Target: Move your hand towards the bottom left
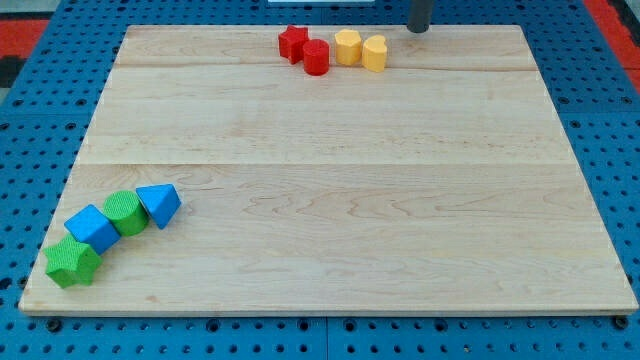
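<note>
A pale wooden board [330,170] lies on a blue pegboard table [40,120]. The arm has no pincer, only a dark rod whose tip [419,30] touches down at the board's top edge, right of centre. Just to its left sit a yellow heart [374,53], another yellow block [347,47], a red cylinder [316,57] and a red star [292,42]. Far off, near the bottom-left corner, a blue triangular block [160,204], green cylinder [125,212], blue cube [92,229] and green star [72,262] form a diagonal chain. A good path would likely dip below the top row first, then run diagonally across bare wood, stopping short of the chain.
</note>
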